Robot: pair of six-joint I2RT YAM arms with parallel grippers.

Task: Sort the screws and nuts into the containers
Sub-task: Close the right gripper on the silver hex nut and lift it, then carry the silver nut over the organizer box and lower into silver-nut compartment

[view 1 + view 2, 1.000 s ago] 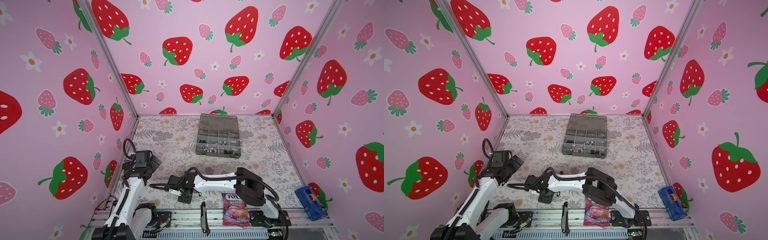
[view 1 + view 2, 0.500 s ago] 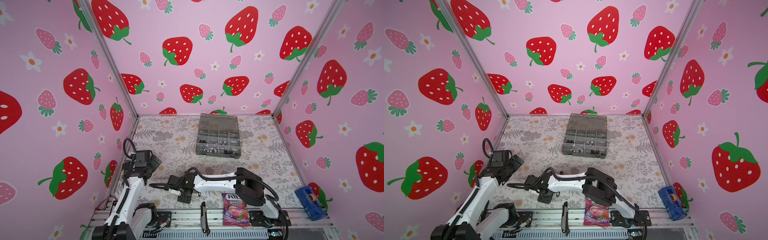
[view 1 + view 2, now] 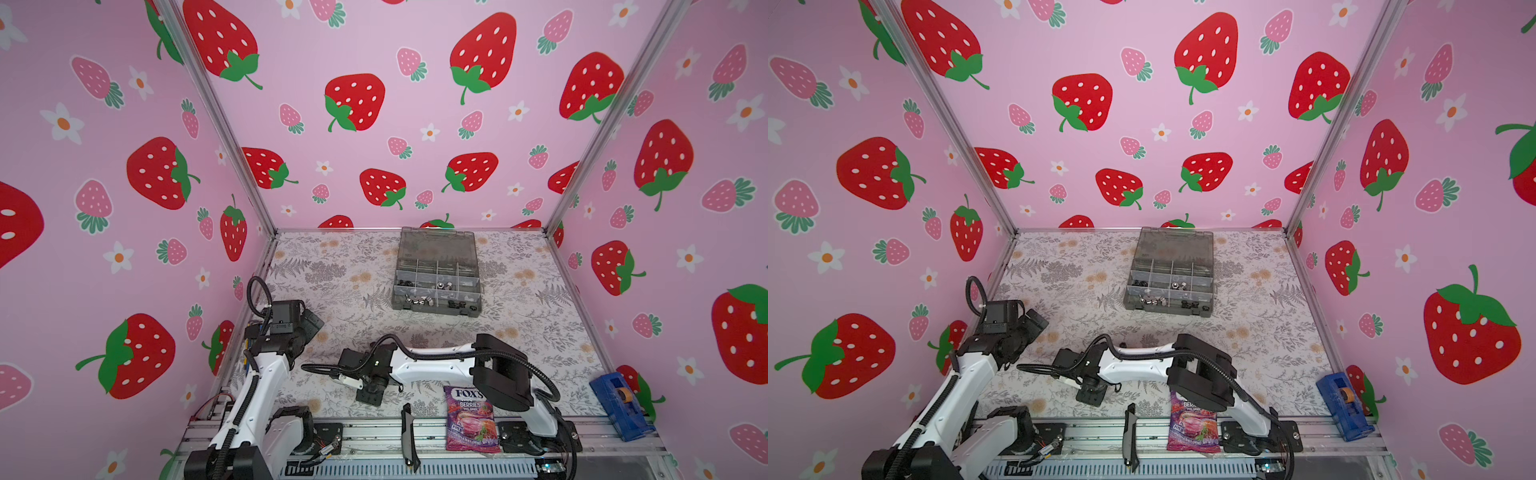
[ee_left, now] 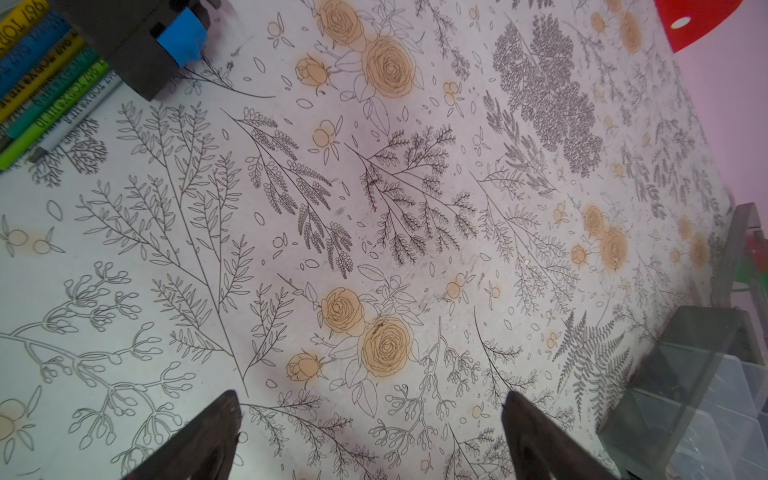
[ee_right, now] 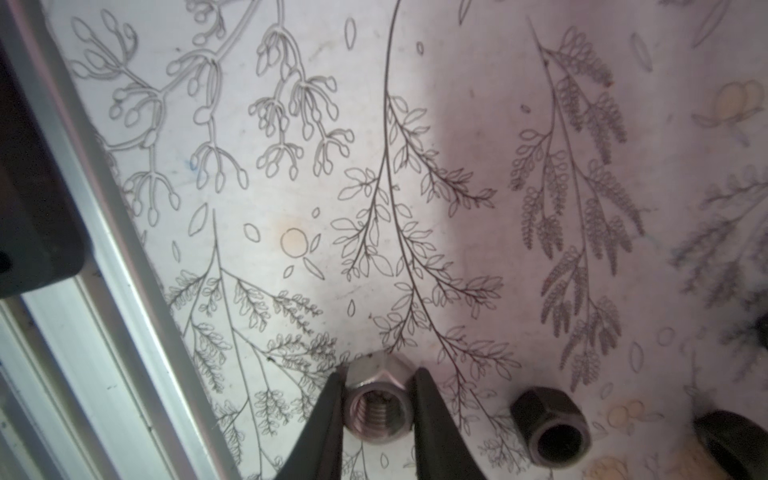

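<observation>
Mostly hidden: in both top views my right claw [image 3: 368, 395] sits low in the middle of the frame, and my own wrist covers whatever it has.
My right claw: in the right wrist view both fingertips press the flanks of a silver nut [image 5: 376, 409] lying on the surface [image 5: 457, 208]; I am closed on it.
Beside it: a black nut [image 5: 548, 426] lies just apart; another dark piece [image 5: 733, 440] is cut off by the frame edge, kind unclear.
My left claw [image 4: 370, 440]: spread wide, nothing between the tips, over bare surface.
Containers: organiser box [image 3: 436, 270], lid back, upper middle of the surface, well apart from both claws; silver nuts [image 3: 419, 300] in its front compartments; the dark bits there are too small to name.
Since a second ago: right claw has narrowed onto the nut; arms and box sit as before.
</observation>
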